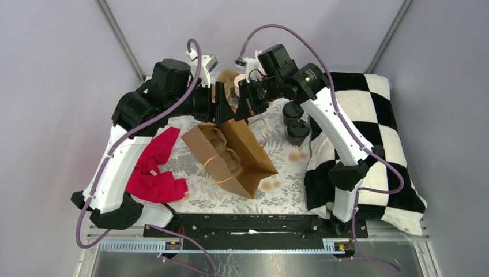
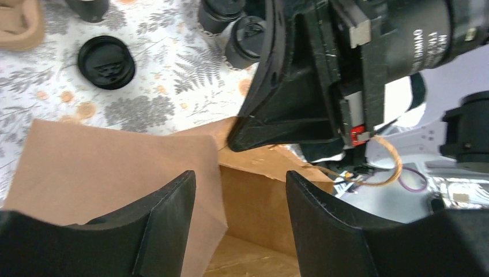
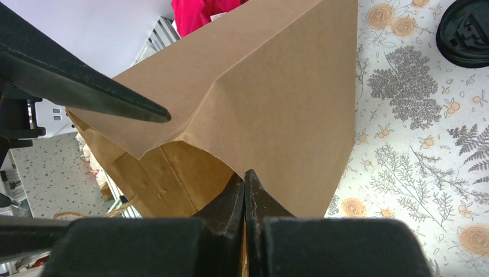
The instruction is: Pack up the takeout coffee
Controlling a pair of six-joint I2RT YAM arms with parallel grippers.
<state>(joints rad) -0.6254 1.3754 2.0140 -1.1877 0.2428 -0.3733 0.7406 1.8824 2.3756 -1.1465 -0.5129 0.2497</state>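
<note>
Brown paper bag [image 1: 245, 156] stands upright mid-bench [image 1: 282, 193], with both arms at its open top. Right pincer [image 3: 245, 179]: fingers pressed together, pinching the rim of the bag mouth. Left pincer [image 2: 241, 176]: fingers spread, the upper paper flap reaching between them, not clamped. Takeout coffee [image 1: 298, 131] stands upright with its lid on, right of the bag and apart from it, near the checkered cushion [image 1: 375, 133]. A second lidded cup [image 1: 291, 111] stands just behind it. Loose black lid [image 2: 106, 62] lies flat on the floral cover. Red cloth [image 1: 155, 170] lies left of the bag.
</note>
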